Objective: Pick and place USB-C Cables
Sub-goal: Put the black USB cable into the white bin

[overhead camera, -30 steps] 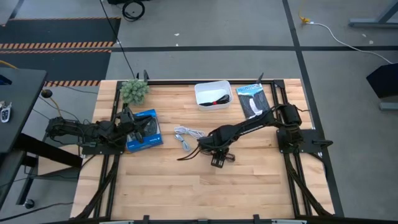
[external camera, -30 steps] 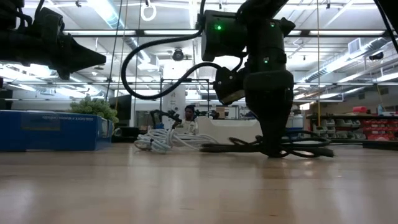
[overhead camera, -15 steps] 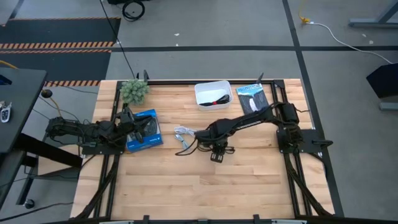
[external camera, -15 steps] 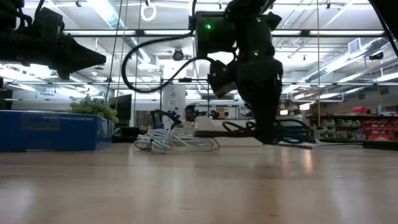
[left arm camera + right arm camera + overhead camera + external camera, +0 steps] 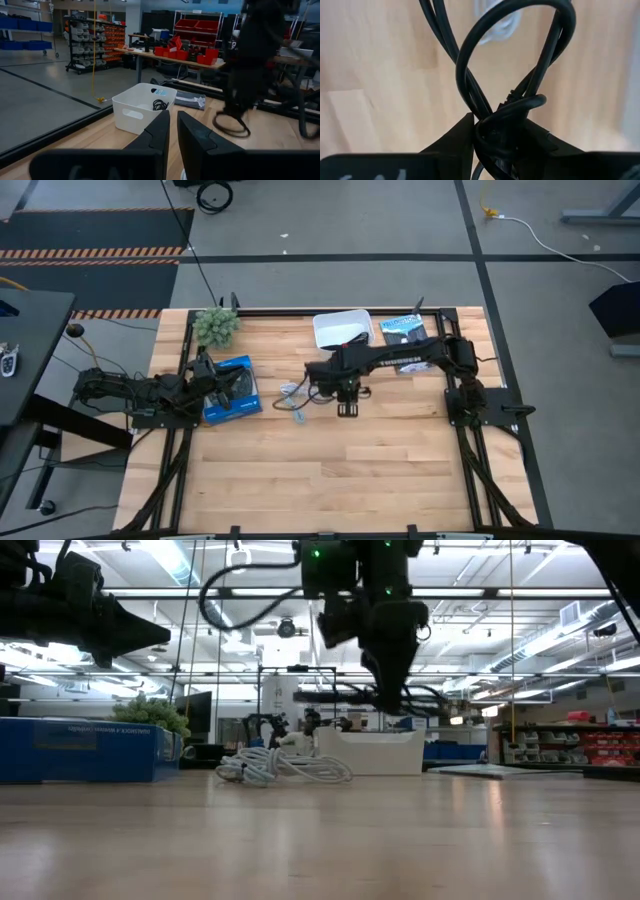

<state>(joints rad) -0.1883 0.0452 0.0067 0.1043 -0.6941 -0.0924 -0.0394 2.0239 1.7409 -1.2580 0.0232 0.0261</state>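
The right pincer (image 5: 497, 131) is clamped on a black cable (image 5: 512, 75), whose loops are seen rising between the two fingers in the right wrist view. Against the pictures of a second ago, where this cable was lying on the worktop (image 5: 350, 470) under the lowered arm, it is now lifted clear: in the low view the black cable (image 5: 370, 695) hangs in the air below the right pincer (image 5: 392, 700), above the rim of the white tray (image 5: 368, 752). In the high view the right arm has been swung from the middle of the worktop toward the far edge, so that the right pincer (image 5: 322, 375) is now near the tray (image 5: 326, 324) though not yet over it. The grasp can thus be judged done and the carry well under way; a short move further and a release over the tray are what remain for this cable. A second black cable (image 5: 160, 104) is already lying inside the tray (image 5: 131, 112). The white cable (image 5: 292, 397) is left on the worktop, between the right arm and the blue box (image 5: 232, 389), untouched. The left pincer (image 5: 171, 131) is parked at the left edge by the blue box, its fingers held close together with only a slit between them, holding nothing.
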